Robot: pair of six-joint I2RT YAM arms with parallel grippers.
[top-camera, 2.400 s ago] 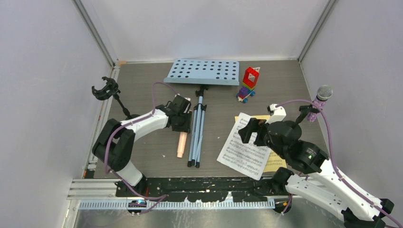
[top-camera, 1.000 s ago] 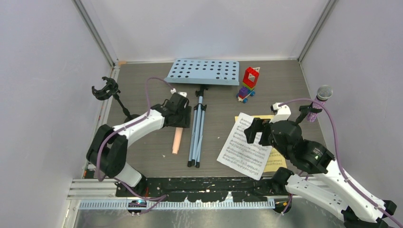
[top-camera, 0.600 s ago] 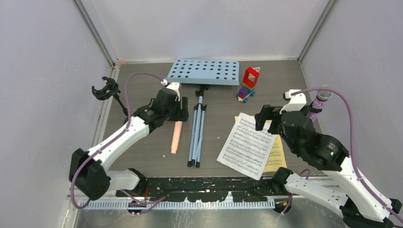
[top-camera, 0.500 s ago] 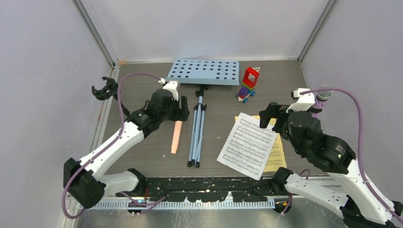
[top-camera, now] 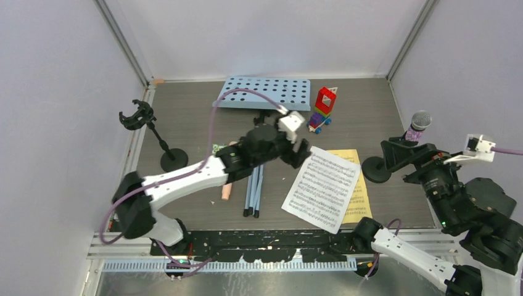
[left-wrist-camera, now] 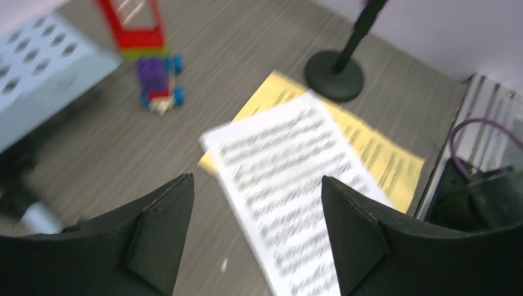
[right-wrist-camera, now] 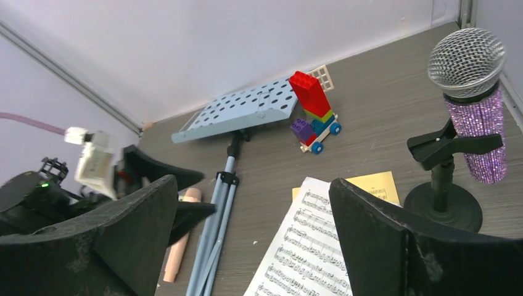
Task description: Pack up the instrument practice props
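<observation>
My left gripper (top-camera: 298,154) (left-wrist-camera: 256,180) hangs open and empty over the far-left corner of the white score sheet (top-camera: 324,188) (left-wrist-camera: 290,179), which overlaps the yellow sheet (top-camera: 359,196) (left-wrist-camera: 377,161). The peach microphone (top-camera: 227,191) (right-wrist-camera: 181,242) lies flat, partly under the left arm. Beside it lie the tripod legs (top-camera: 253,192) of the pale-blue music rack (top-camera: 265,92) (right-wrist-camera: 242,111). The purple glitter microphone (top-camera: 419,124) (right-wrist-camera: 473,117) stands in its black holder (right-wrist-camera: 441,148). My right gripper (top-camera: 404,157) (right-wrist-camera: 254,184) is raised at the right, open and empty. A second, empty mic holder (top-camera: 139,116) stands far left.
The colourful toy brick car (top-camera: 323,108) (left-wrist-camera: 154,61) stands just right of the rack. A small green block (top-camera: 217,148) lies near the peach microphone's head. Walls close in the table on three sides; a black rail runs along the near edge.
The left gripper swung right from the peach microphone, over the tripod legs, to the white sheet's corner, opening wider. The right arm rose and pulled back to the right, off the sheets.
</observation>
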